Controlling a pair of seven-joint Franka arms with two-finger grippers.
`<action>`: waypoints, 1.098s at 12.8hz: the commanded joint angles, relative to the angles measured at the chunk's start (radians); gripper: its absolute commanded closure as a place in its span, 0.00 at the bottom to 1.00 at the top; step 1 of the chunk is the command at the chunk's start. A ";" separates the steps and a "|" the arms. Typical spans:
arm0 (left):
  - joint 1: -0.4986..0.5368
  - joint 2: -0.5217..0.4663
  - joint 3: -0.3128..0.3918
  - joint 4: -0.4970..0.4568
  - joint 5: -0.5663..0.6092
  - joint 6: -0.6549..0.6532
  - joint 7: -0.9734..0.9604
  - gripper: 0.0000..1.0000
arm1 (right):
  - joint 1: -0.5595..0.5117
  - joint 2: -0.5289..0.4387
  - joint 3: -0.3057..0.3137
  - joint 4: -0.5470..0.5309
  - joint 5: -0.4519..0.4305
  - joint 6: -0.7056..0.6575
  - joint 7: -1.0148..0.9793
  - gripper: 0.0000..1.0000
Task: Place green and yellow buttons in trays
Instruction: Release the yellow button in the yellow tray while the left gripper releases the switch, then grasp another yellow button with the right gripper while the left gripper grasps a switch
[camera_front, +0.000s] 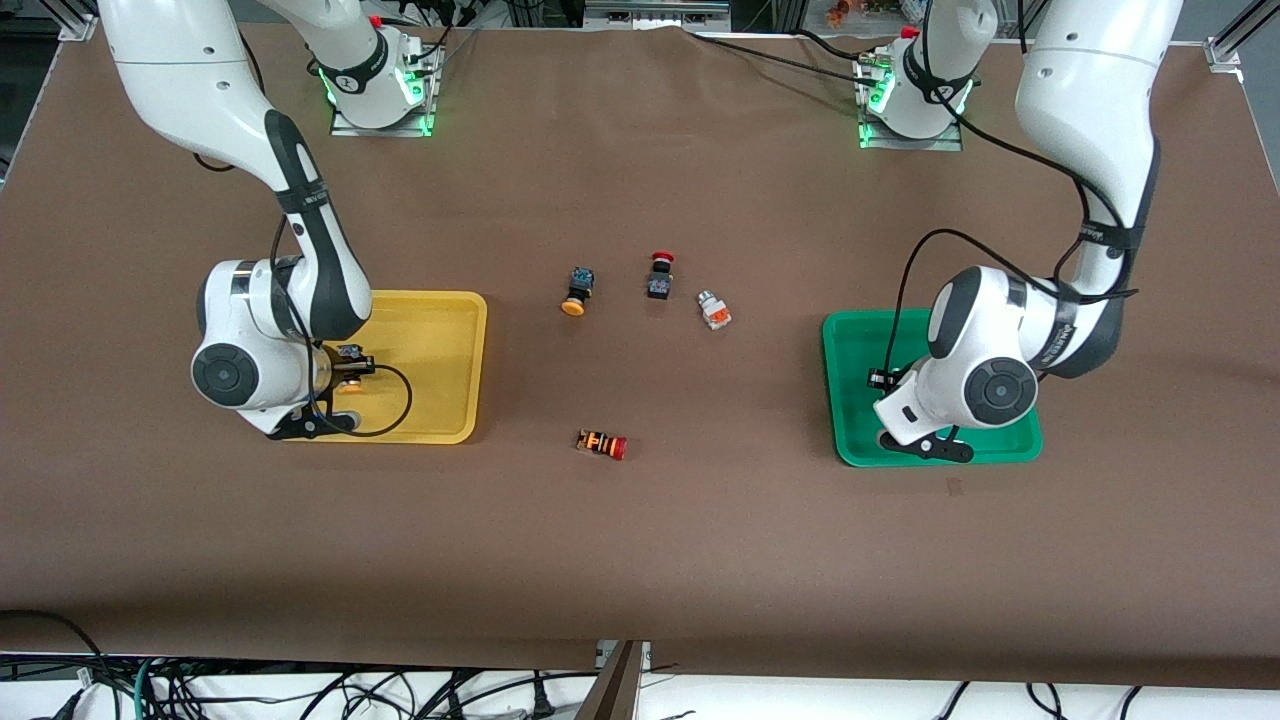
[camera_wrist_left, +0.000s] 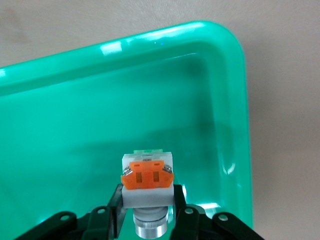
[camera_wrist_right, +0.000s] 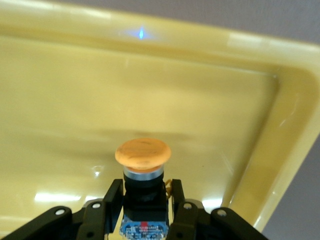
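My right gripper (camera_front: 338, 392) is low over the yellow tray (camera_front: 440, 330), shut on a black-bodied button with a round yellow-orange cap (camera_wrist_right: 143, 152). In the right wrist view the gripper (camera_wrist_right: 145, 189) has one finger on each side of the black body. My left gripper (camera_front: 903, 437) is low in the green tray (camera_front: 850, 350), shut on a white-and-silver button with an orange block (camera_wrist_left: 147, 175). The left wrist view shows the gripper (camera_wrist_left: 148, 194) clamping the white body. A second yellow-capped button (camera_front: 575, 292) and a second white-and-orange button (camera_front: 713, 312) lie on the table between the trays.
A black-bodied red-capped button (camera_front: 660, 275) stands between the two loose buttons. An orange-and-black striped red-capped button (camera_front: 602, 443) lies nearer the front camera. A black cable loops from the right wrist over the yellow tray.
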 joint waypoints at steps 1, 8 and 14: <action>-0.012 -0.051 -0.012 -0.147 0.035 0.154 -0.001 0.28 | 0.015 -0.075 0.001 -0.049 0.014 0.008 -0.003 0.00; -0.027 -0.129 -0.222 -0.066 0.015 -0.016 -0.417 0.00 | 0.047 -0.086 0.338 0.034 0.115 -0.053 0.562 0.00; -0.147 0.021 -0.299 -0.083 -0.142 0.232 -0.832 0.00 | 0.208 -0.013 0.372 0.026 0.121 0.050 0.826 0.00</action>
